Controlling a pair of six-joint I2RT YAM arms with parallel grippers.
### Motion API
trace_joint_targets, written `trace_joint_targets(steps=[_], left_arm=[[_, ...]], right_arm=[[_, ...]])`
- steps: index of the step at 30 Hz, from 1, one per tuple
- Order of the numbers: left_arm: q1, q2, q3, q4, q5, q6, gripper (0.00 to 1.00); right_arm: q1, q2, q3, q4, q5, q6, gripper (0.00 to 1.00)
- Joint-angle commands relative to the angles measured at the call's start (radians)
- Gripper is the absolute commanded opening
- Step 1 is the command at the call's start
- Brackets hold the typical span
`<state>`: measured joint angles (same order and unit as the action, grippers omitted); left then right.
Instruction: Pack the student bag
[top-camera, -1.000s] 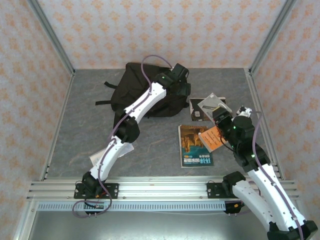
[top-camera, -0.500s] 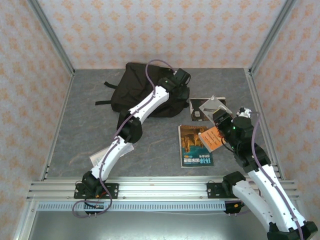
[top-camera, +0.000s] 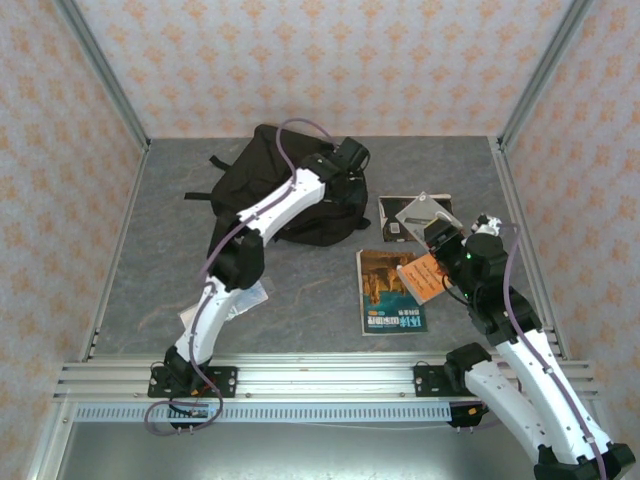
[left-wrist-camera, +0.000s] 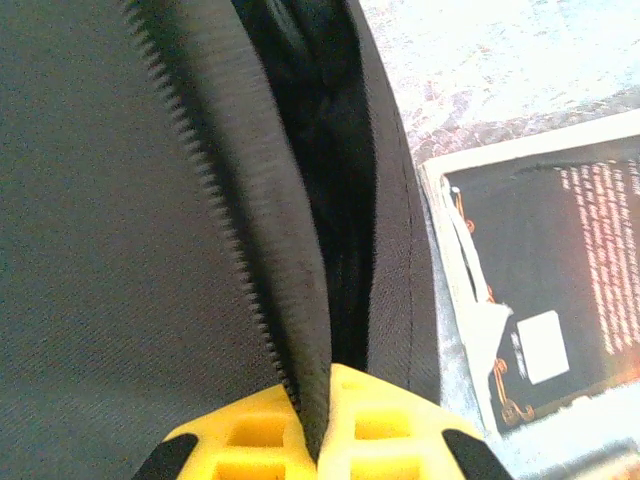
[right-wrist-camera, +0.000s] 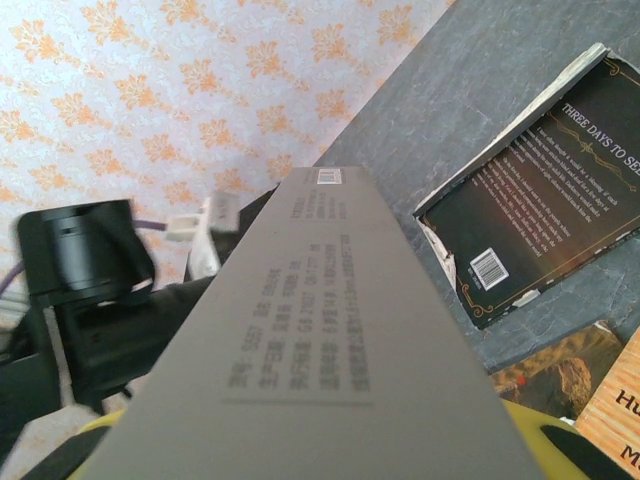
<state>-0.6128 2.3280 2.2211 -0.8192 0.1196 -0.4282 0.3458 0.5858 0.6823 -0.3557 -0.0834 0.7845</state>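
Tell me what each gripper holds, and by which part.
Left gripper pinches the student bag by its zipper edge; right gripper holds a grey box by its near end.

Student bag (left-wrist-camera: 110, 260) is cropped by the left wrist frame; the inside of its opening is too dark to be read. Black book (left-wrist-camera: 560, 280) is cut off at the right edge. Grey box (right-wrist-camera: 330, 330) is blurred, its print illegible, near end cropped.

Lab-style robot test cell, alu frame rails (top-camera: 320, 378), floral-print wall panels (top-camera: 330, 60), grey tabletop (top-camera: 170, 260)
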Motion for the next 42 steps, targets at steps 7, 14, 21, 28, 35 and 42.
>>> trace_joint_targets(steps=[7, 14, 21, 28, 35, 42], left_arm=[[0.010, -0.286, -0.240, 0.050, 0.033, -0.021, 0.00], [0.015, -0.395, -0.302, 0.016, -0.008, -0.004, 0.00], [0.036, -0.461, -0.237, -0.062, -0.021, 0.027, 0.00], [0.082, -0.426, -0.050, -0.186, 0.029, 0.052, 0.00], [0.141, -0.377, 0.059, -0.219, 0.135, 0.025, 0.00], [0.156, -0.355, 0.081, -0.193, 0.221, -0.011, 0.00]], right_arm=[[-0.003, 0.002, -0.033, 0.063, -0.049, 0.017, 0.34], [-0.003, 0.054, -0.024, 0.116, -0.149, 0.021, 0.35], [-0.002, 0.205, -0.007, 0.282, -0.376, 0.080, 0.35], [0.003, 0.369, 0.028, 0.443, -0.450, 0.145, 0.35], [0.068, 0.574, 0.128, 0.532, -0.452, 0.165, 0.35], [0.126, 0.828, 0.293, 0.563, -0.461, 0.187, 0.35]])
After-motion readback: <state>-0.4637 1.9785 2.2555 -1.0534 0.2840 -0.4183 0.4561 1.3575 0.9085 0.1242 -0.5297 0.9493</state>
